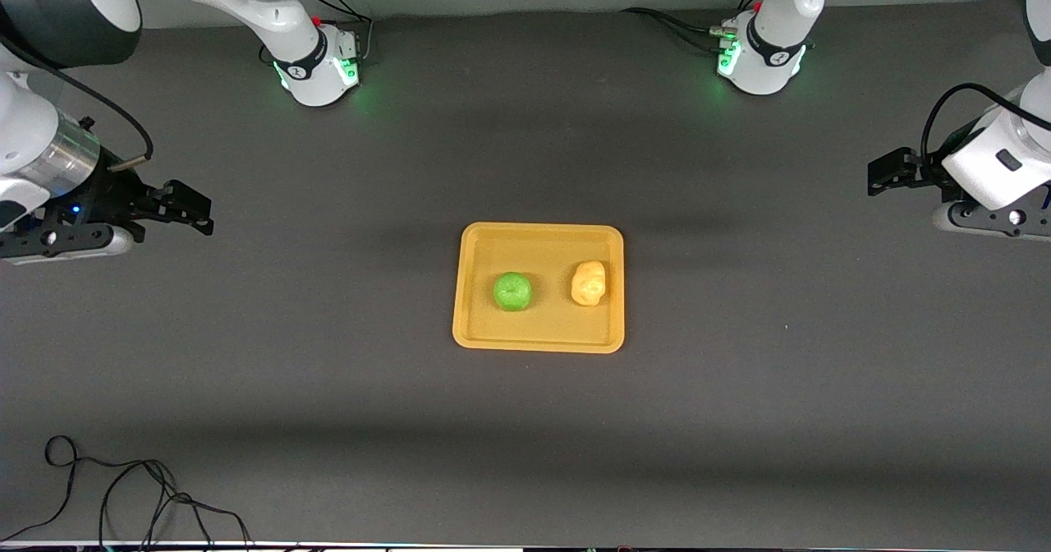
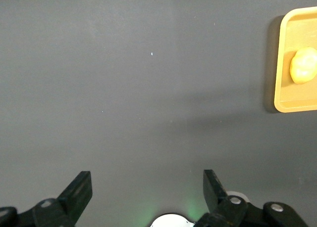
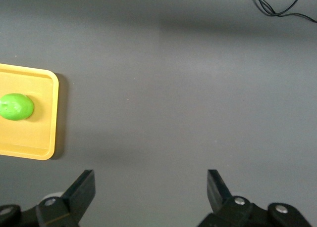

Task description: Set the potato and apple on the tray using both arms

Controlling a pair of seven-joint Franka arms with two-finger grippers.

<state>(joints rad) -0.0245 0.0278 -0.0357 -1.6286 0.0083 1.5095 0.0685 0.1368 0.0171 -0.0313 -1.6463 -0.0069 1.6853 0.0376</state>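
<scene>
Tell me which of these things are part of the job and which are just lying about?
Part of the job:
- flat orange-yellow plastic tray
- round green apple, on it
- lumpy yellow-tan potato, on it
- left gripper, open, waiting
- right gripper, open

Lying about:
- loose black cable

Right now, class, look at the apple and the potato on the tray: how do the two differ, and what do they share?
The apple is bright green; the potato is pale yellow-tan. The apple is round and smooth; the potato is lumpy and uneven in outline. The apple lies toward the right arm's end of the tray; the potato lies toward the left arm's end. Both are about the same size, rest inside the rim, apart from each other, and neither is held.
</scene>
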